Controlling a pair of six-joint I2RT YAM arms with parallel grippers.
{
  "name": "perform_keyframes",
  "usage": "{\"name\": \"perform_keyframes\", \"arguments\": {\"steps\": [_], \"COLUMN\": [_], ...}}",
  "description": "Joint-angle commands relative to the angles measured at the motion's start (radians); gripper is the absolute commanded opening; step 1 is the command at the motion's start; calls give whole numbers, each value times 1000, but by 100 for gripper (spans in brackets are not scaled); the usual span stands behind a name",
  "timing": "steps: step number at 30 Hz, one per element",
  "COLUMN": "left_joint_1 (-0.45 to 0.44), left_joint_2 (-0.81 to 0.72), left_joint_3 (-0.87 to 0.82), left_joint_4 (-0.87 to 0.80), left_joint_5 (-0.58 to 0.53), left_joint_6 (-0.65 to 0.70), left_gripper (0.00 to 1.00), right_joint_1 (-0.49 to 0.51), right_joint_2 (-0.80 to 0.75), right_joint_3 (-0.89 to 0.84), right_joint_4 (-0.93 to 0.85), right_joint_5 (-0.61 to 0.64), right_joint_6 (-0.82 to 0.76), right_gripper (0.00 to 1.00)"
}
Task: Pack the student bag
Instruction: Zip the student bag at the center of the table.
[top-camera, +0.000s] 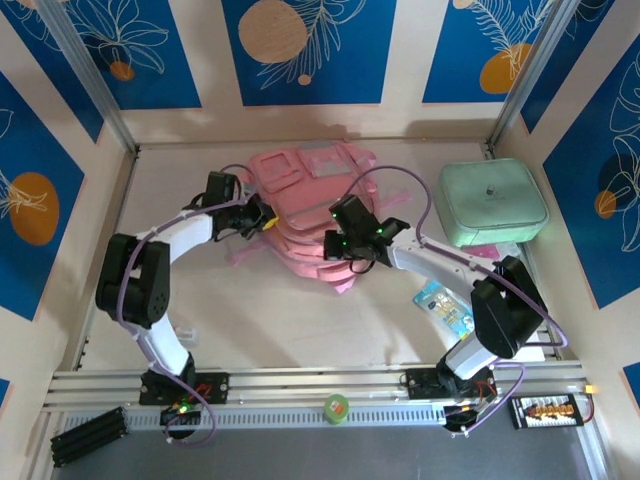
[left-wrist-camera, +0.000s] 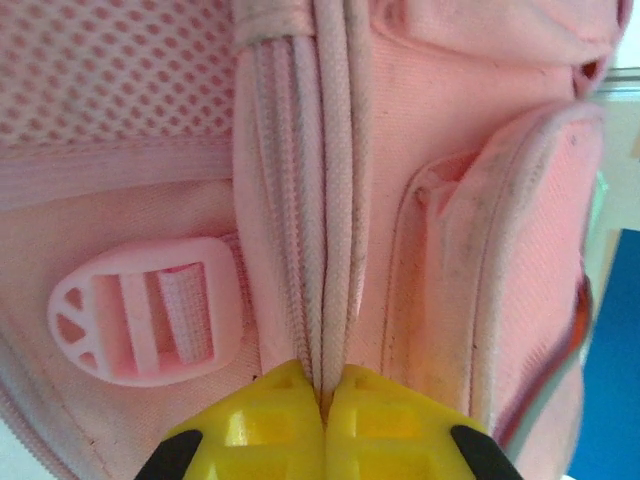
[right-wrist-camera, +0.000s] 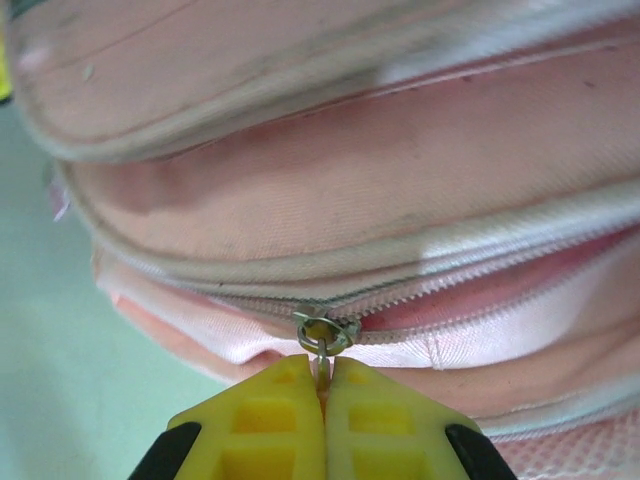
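Currently student bag (top-camera: 300, 185) lies mid-table, between both arms. Right gripper (right-wrist-camera: 322, 372) is pinched closed on the zip pull (right-wrist-camera: 324, 334) at the bag's edge; left gripper (left-wrist-camera: 322, 385) is clamped on a piped seam (left-wrist-camera: 325, 200) at its side. Judgement: draw the pull along the zip line, not outward, using the left as counter-hold. Mint-green case (top-camera: 493, 203) sits well apart, right rear

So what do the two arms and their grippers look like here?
The left arm and right arm have white links between bulky black joints, each trailed by a purple cable. Green lights glow on the right wrist. The left gripper and right gripper have blocky yellow fingers with moulded recesses, on black mounts.
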Motion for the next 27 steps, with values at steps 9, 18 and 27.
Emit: {"name": "perform_keyframes", "arguments": {"steps": [9,18,27], "left_joint_1": [50,55,20], "left_joint_2": [-85,-374,-362], "left_joint_3": [82,-146,-217], "left_joint_4": [-148,-217,-132], "left_joint_5": [-354,-437,-278], "left_joint_6": [214,153,-48], "left_gripper": [39,47,26], "right_joint_1": [142,151,155], "right_joint_2": [218,356,370], "right_joint_3": [205,376,389], "right_joint_4": [60,106,140], "right_joint_5": [-169,-244,-271], "right_joint_6": [-7,-21,-19], "right_gripper": [0,0,0]}}
